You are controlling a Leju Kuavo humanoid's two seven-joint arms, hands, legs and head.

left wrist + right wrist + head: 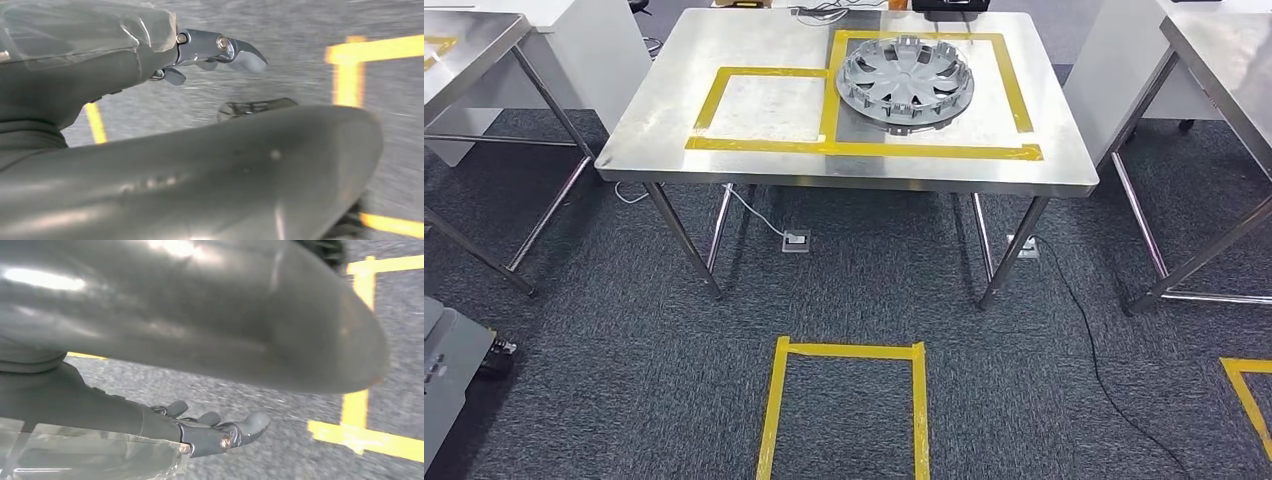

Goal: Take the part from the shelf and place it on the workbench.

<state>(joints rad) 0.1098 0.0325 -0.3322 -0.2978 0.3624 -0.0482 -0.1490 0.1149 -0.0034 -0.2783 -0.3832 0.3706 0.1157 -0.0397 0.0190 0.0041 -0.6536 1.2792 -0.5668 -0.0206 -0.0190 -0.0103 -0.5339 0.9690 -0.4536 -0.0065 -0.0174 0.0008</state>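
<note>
You see dark grey carpeted floor (pixel 624 380) spread under everything in the head view. On it stands the rectangular stainless-steel worktop (pixel 764 35) on metal legs, marked with two adjoining rectangles of yellow tape (pixel 824 100). The round grey plastic wheel cover with radial spokes (pixel 906 80) lies flat on the worktop inside the larger, right-hand rectangle, its left rim close to the shared tape line. A yellow tape outline on the floor (pixel 844 352) sits in front of the worktop, and a black cable (pixel 1096 370) trails across the carpet at the right. In the left wrist view your left robot hand (pixel 215 52) hangs over the carpet, fingers extended and apart, holding nothing. In the right wrist view the right robot hand (pixel 220 427) is likewise released, fingers loosely spread, nothing in them.
</note>
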